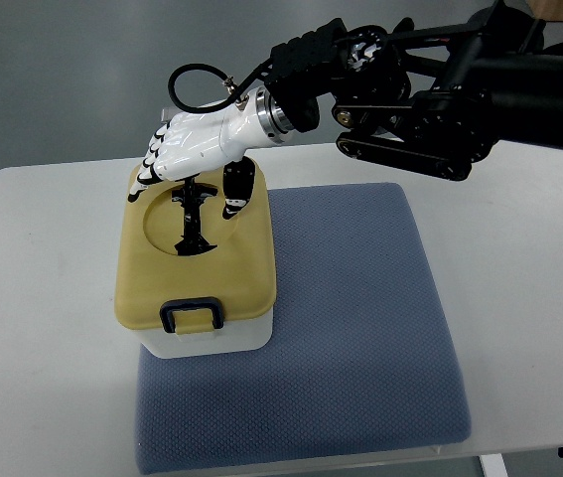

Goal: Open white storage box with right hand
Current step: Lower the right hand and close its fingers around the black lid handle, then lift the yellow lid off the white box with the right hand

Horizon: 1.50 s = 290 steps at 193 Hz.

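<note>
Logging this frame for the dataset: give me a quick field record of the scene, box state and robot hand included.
box: white storage box with yellow lid, on the left part of the mat
lid state: on the box, front latch down
surface: blue-grey mat on a white table
right robot hand: over the lid's far edge, fingers reaching down to the round recess; contact unclear
left robot hand: not in view
task progress: box not yet opened

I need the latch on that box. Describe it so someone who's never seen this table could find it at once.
On the white table lies a blue-grey mat; on its left part stands the white storage box with a yellowish lid. The latch is the dark rectangular loop at the lid's near edge, opposite the right hand.
</note>
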Available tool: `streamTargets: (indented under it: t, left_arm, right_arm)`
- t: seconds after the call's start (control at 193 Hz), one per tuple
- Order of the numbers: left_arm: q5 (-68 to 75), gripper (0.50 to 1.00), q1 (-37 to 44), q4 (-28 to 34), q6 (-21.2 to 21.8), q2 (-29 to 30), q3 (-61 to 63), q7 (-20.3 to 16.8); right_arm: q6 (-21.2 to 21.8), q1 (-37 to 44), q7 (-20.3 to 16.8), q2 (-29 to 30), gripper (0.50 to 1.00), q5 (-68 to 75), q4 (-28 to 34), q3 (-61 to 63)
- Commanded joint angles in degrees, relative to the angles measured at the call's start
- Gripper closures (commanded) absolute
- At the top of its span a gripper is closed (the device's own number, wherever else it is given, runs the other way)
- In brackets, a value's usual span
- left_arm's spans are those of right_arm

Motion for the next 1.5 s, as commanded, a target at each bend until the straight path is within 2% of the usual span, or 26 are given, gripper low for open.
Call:
streamTargets:
  t: [0.0,0.352,0.637,1.139,1.181,1.284,1.352,1.497]
  left_arm:
    - [0.0,0.5,0.01,0.0,0.0,0.0,0.0,0.0]
    - [0.0,0.5,-0.08,0.0,0.0,0.0,0.0,0.0]
    - [0.0,0.5,0.01,0.0,0.0,0.0,0.0,0.0]
    - [0.0,0.5,0.01,0.0,0.0,0.0,0.0,0.0]
    - [0.0,0.5,0.01,0.0,0.0,0.0,0.0,0.0]
    - [0.0,0.5,0.01,0.0,0.0,0.0,0.0,0.0]
    - [0.0,0.5,0.01,0.0,0.0,0.0,0.0,0.0]
    - [0.0,0.5,0.01,0.0,0.0,0.0,0.0,0.0]
  right_arm:
    - [-0.08,-0.52,-0.09,0.02,0.585,0.0,-0.08,0.0]
    - [-1.31,-1.31,-0.09,-0.06,0.587,0.0,-0.25,0.17]
    - [-1.93,-2.36,0.0,0.46,0.628,-0.61,-0.25,0.08]
    - [-3.33,-3.16,0.08,0.64,0.64,-1.4,-1.92,0.17]
    - [-3.42,-3.16,0.08,0.46,0.67,-1.4,-1.92,0.17]
    - [-3.42,-3.07,0.17,0.29,0.711,-1.4,-1.92,0.17]
    - [-3.42,-3.07,0.17,0.29,0.799,-1.4,-1.92,0.26]
    - [-3.42,-2.98,0.17,0.11,0.893,-1.32,-1.92,0.52]
